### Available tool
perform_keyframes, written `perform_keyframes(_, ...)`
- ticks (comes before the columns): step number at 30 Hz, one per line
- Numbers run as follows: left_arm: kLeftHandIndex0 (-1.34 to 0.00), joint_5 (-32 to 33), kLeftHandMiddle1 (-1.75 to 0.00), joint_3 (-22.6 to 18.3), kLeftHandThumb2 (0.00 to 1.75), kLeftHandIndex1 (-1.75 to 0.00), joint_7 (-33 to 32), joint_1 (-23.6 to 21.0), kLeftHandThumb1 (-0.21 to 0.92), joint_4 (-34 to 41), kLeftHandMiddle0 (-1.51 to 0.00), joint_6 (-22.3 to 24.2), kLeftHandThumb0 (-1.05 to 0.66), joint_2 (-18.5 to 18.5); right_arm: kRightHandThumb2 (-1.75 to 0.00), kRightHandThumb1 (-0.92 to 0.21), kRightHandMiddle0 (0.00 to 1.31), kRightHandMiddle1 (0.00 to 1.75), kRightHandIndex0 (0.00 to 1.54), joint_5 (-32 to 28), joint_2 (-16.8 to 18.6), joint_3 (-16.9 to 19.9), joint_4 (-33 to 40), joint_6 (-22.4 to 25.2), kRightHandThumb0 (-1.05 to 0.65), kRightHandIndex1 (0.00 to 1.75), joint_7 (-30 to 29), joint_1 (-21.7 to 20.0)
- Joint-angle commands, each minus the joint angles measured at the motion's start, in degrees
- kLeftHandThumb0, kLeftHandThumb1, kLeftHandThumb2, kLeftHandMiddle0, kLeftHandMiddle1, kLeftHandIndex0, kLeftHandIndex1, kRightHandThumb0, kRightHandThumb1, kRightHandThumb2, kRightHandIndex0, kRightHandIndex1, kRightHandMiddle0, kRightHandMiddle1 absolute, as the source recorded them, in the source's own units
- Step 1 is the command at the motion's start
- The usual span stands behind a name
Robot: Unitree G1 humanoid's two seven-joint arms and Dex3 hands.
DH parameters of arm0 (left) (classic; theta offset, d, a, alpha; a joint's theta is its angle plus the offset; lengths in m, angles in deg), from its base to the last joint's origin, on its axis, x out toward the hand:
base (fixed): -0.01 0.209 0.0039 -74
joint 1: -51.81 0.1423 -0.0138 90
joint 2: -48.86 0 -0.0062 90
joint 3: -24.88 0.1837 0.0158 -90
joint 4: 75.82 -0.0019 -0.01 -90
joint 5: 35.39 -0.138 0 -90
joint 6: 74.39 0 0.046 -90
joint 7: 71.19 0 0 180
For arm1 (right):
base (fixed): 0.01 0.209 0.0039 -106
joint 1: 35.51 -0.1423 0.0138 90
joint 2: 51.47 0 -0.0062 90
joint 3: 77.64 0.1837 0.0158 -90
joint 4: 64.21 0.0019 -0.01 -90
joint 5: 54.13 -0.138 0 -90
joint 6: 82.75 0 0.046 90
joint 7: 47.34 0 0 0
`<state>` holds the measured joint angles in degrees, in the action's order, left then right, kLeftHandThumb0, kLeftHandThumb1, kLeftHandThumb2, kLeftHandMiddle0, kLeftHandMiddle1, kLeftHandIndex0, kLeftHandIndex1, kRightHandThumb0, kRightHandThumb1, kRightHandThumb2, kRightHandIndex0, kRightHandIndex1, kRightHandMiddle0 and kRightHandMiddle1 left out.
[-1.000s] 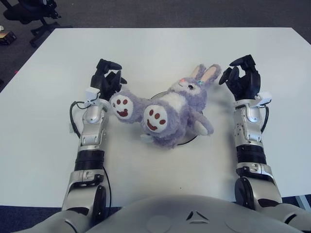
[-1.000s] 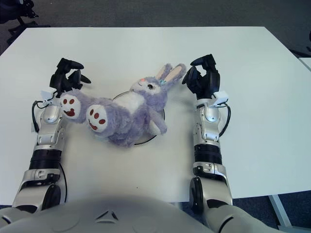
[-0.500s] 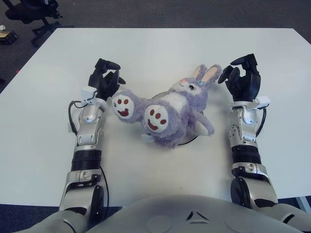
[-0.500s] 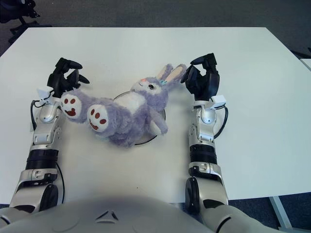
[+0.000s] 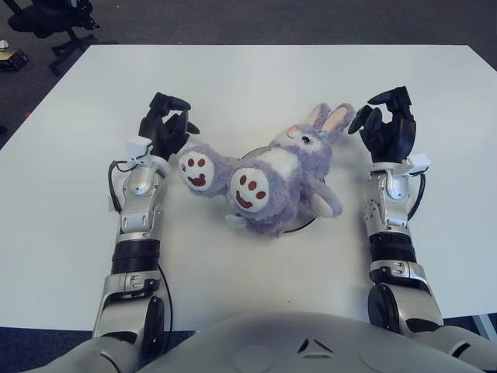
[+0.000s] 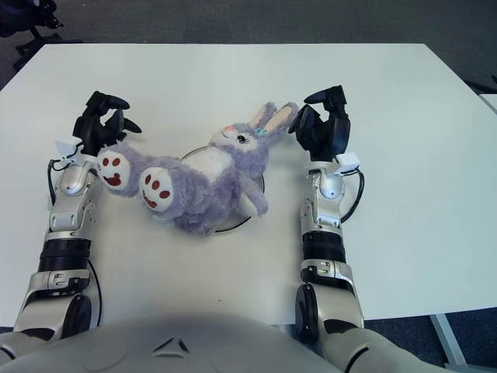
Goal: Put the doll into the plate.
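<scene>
Doll [image 5: 276, 179]: a lavender plush rabbit with a white belly, long ears with pink linings, a small pink nose, and white foot soles marked with dark red paw prints. It lies on its back, tilted, head and ears toward the far right, both feet toward the near left with soles turned up to the camera. Its body covers most of the plate [image 5: 304, 226], of which only thin arcs of dark rim show at the near right edge and just beyond the belly; the left foot sticks out past the rim over the bench. Bench [image 5: 248, 78]: a broad white top, plain and matte. Beyond its far edge runs dark grey carpet, with a black office chair [image 5: 50, 19] at the far left corner. Left hand [image 5: 165, 128]: black fingers loosely curled and apart, holding nothing, just to the left of the doll's outer foot; touch between them cannot be told. A black cable [image 5: 115, 186] loops beside that forearm. Right hand [image 5: 386, 124]: raised at the right of the doll's ears, fingers half curled with a gap between them, gripping nothing, near the ear tips but apart from them.
</scene>
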<state>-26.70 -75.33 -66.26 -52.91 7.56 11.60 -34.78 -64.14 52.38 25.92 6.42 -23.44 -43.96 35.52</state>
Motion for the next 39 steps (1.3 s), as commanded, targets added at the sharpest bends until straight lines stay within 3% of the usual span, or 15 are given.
perform_keyframes(1,-0.27,0.77,-1.69,-0.16,0.46,-1.68,0.93,-1.38,0.92,0.7,-0.58,0.67,-0.35,-0.46,-0.65,-0.82,0.27,1.75,0.99,0.14,-0.84,0.38,1.0,-0.72,-0.36,1.75,-0.23,0.9)
perform_keyframes(19,-0.26,0.95,-1.7,0.3,0.46,-1.69,1.8,-1.9,0.92,0.81,-0.57,1.29,-0.35,-0.08,-0.67,-0.8,0.28,1.75,0.99,-0.42,-1.35,0.63,2.74,-0.27,-0.36,1.75,-0.08,2.56)
perform_keyframes(29,-0.26,0.96,-1.69,0.36,0.46,-1.69,1.98,-2.15,0.92,0.71,-0.57,1.14,-0.35,0.23,-0.68,-0.8,0.28,1.75,0.98,0.96,-2.15,0.3,4.03,2.43,-0.36,1.75,-1.13,3.17)
perform_keyframes(35,-0.26,0.41,-1.69,0.42,0.46,-1.69,1.77,-3.72,0.92,-1.84,-0.58,0.3,-0.35,0.35,-0.68,-0.8,0.28,1.75,0.97,2.96,-2.94,-0.51,4.6,4.97,-0.36,1.75,-1.76,3.36)
perform_keyframes(39,-0.28,-0.68,-1.67,1.08,0.44,-1.67,2.93,-10.01,0.92,-10.31,-0.58,-1.02,-0.35,-0.61,-0.67,-0.8,0.28,1.75,0.97,4.43,-2.6,-1.55,5.73,6.91,-0.36,1.75,-2.68,3.78)
